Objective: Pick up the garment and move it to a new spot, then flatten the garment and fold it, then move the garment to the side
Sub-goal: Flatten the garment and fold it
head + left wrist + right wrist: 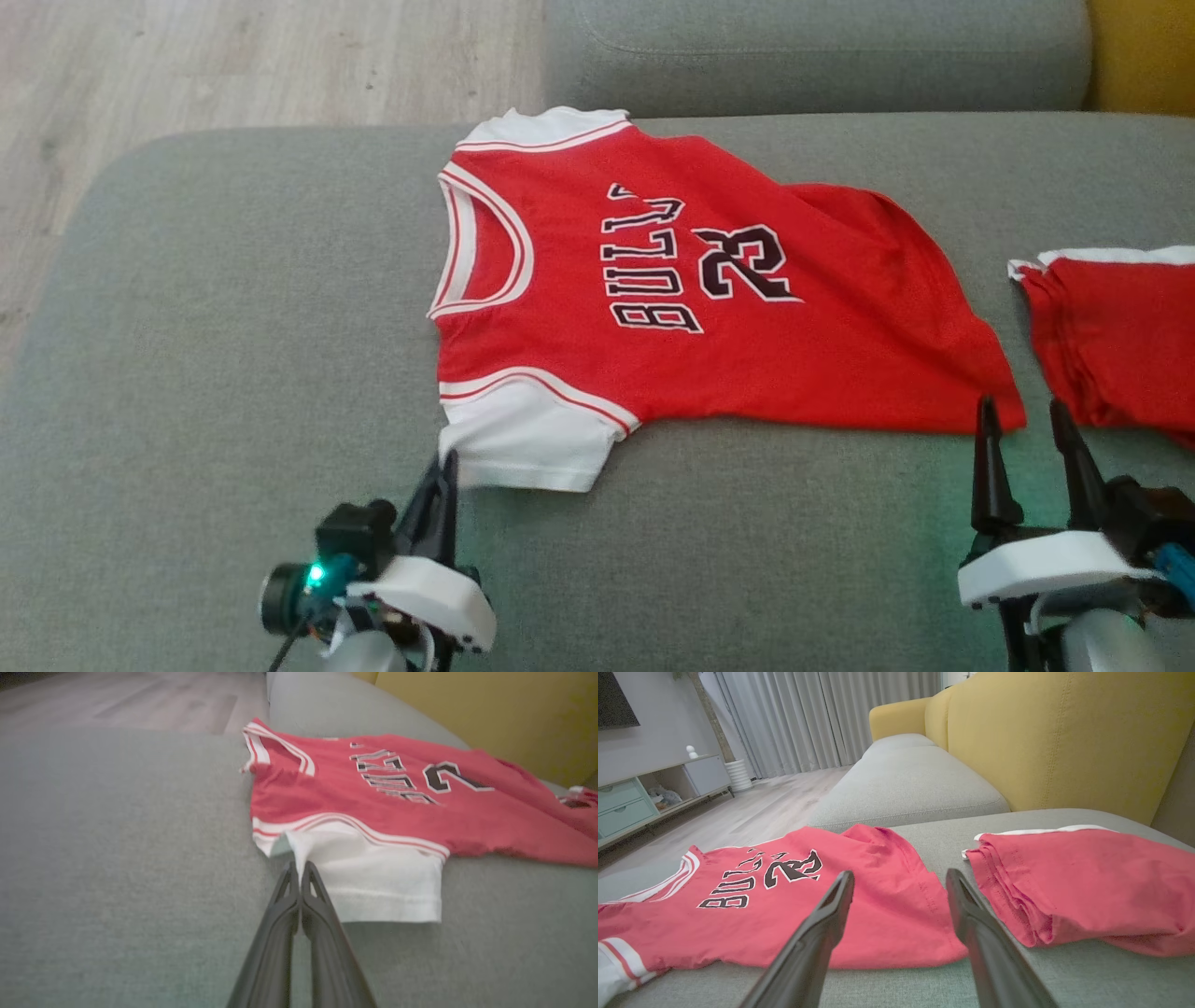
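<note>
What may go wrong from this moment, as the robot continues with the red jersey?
1. The left gripper is shut at the very edge of the white sleeve. It may pinch little or no cloth, so the sleeve could slip out on lifting.
2. The right gripper, open, stands between the hem corner of the jersey and the folded red garment. Closing there might catch or disturb that garment.

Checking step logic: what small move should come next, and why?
Probably ease the right gripper forward and shut it on the hem corner of the jersey: it is open there, while the left gripper seems shut on the white sleeve, so both ends would be held.
</note>
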Controlling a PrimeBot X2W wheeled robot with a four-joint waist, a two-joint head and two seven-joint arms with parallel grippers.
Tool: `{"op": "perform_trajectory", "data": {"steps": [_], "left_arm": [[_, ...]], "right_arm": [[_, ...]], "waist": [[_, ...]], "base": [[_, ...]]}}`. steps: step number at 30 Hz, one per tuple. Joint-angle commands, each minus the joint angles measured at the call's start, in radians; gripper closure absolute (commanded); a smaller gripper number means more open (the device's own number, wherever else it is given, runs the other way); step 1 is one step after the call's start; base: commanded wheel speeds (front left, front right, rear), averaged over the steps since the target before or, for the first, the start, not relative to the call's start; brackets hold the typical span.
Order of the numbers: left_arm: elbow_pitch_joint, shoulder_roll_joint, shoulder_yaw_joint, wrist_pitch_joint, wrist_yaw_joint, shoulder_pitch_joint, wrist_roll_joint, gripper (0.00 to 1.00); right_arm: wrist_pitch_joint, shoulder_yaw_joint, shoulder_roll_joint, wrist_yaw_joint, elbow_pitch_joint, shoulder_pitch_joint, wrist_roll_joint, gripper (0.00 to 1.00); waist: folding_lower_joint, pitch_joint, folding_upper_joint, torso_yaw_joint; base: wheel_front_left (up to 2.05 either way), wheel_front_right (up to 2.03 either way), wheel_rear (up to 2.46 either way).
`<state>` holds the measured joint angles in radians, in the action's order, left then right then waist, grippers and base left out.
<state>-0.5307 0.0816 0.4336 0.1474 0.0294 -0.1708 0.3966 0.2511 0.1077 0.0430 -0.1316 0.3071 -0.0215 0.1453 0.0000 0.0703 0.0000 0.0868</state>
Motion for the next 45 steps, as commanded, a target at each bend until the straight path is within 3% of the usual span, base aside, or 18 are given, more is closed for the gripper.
{"op": "perform_trajectory", "data": {"steps": [1,7,14,26,27,29,37,45], "left_arm": [[0.045,0.007,-0.049,0.035,0.012,-0.032,0.008,1.0],[0.142,0.018,-0.099,0.101,0.029,-0.034,0.006,1.0],[0.185,0.012,-0.098,0.112,0.015,-0.022,-0.007,1.0],[0.214,-0.001,-0.107,0.114,0.002,-0.01,-0.031,1.0],[0.215,-0.002,-0.109,0.114,0.001,-0.01,-0.033,1.0],[0.213,-0.003,-0.113,0.114,0.0,-0.01,-0.036,1.0],[0.205,-0.006,-0.142,0.114,0.004,0.009,-0.032,1.0],[0.295,0.013,-0.182,0.107,0.003,-0.009,-0.009,1.0]], "right_arm": [[0.009,-0.013,0.007,0.001,0.001,-0.054,-0.017,0.0],[-0.028,0.041,0.007,0.001,0.12,-0.116,-0.076,0.0],[-0.129,0.103,0.007,0.001,0.294,-0.171,-0.08,0.0],[-0.1,0.117,0.007,0.001,0.492,-0.247,-0.063,0.0],[-0.1,0.11,0.007,0.001,0.505,-0.252,-0.061,0.18],[-0.103,0.092,0.007,0.001,0.53,-0.259,-0.048,1.0],[-0.075,-0.012,0.007,0.001,0.55,-0.277,0.042,1.0],[-0.018,-0.119,0.007,0.001,0.353,-0.283,0.135,1.0]], "waist": [[0.0,-0.008,0.0,0.008],[0.0,-0.006,0.0,0.033],[0.0,0.007,0.0,0.055],[0.0,0.024,0.0,0.054],[0.0,0.024,0.0,0.053],[0.0,0.025,0.0,0.052],[0.0,-0.011,0.0,0.031],[0.0,-0.089,0.0,0.01]], "base": [[0.0,0.0,0.0],[0.0,0.0,0.0],[0.0,0.0,0.0],[0.0,0.0,0.0],[0.0,0.0,0.0],[0.0,0.0,0.0],[0.0,0.0,0.0],[0.0,0.0,0.0]]}}
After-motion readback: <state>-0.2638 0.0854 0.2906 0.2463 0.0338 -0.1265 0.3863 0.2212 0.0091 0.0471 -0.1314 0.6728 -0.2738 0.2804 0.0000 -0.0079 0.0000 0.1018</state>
